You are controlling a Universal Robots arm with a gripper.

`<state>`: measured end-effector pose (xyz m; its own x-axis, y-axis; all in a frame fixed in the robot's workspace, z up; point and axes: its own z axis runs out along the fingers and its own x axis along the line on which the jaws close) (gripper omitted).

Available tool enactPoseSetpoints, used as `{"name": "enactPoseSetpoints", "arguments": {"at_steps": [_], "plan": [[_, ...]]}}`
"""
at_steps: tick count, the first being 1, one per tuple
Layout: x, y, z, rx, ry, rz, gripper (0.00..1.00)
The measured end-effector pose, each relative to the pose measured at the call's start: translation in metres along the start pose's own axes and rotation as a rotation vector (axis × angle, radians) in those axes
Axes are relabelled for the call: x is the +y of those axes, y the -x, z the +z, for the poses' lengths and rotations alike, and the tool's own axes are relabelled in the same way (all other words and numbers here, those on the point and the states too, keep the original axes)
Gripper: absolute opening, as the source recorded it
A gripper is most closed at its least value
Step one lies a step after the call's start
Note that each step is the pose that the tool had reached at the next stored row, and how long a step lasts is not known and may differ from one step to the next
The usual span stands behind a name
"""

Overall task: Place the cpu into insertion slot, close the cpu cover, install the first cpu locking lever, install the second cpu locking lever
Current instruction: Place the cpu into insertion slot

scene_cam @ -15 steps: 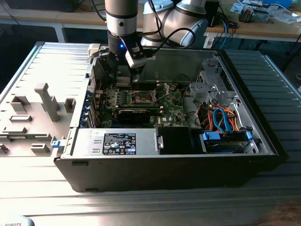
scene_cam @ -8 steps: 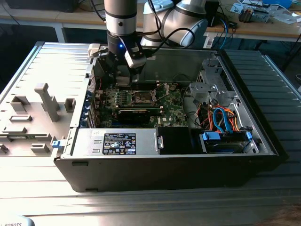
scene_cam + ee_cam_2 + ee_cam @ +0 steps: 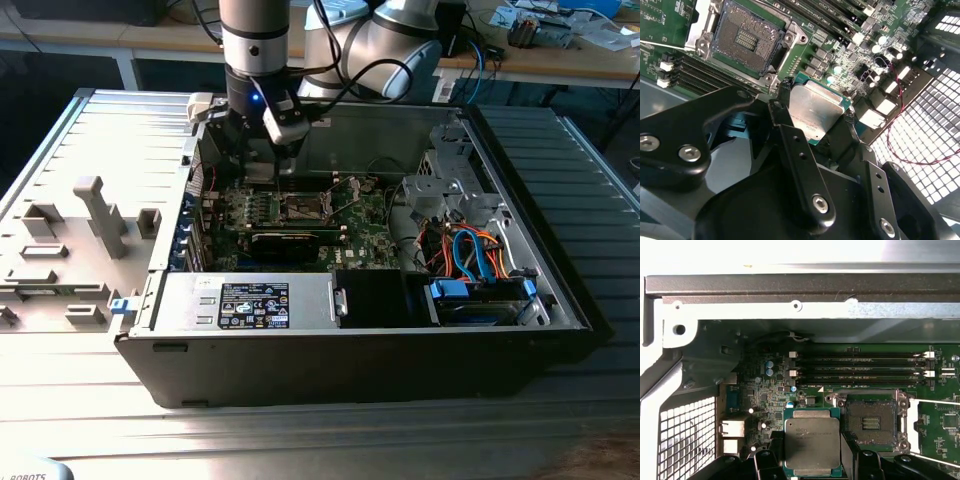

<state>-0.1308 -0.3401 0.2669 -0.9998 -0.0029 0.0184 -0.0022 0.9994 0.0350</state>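
My gripper [image 3: 812, 462] is shut on the cpu [image 3: 812, 442], a flat square chip with a dull silver top, pinched at two opposite edges between black fingers [image 3: 785, 125]. In both wrist views the chip [image 3: 816, 112] hangs above the green board, beside the insertion slot [image 3: 871, 421] and not over it. The slot [image 3: 747, 37] is a dark square recess with bare contacts. Its silver cpu cover [image 3: 913, 422] stands flipped open on the slot's far side from the chip. In the exterior view the gripper [image 3: 283, 165] is low inside the computer case, just left of the slot [image 3: 303, 208].
Long black memory slots [image 3: 860, 367] run beside the socket. The case wall [image 3: 800, 287] and a perforated rear panel [image 3: 687, 440] are close by. Orange and blue cables [image 3: 475, 255] and a drive bay lie at the exterior view's right; a grey fixture tray [image 3: 70, 240] sits left.
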Motion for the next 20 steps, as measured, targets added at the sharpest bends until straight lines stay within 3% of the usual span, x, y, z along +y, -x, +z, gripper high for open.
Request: {"name": "enactPoseSetpoints", "arguments": {"at_steps": [20], "plan": [[0.0005, -0.0048, 0.0001, 0.0, 0.0, 0.0, 0.54]]}}
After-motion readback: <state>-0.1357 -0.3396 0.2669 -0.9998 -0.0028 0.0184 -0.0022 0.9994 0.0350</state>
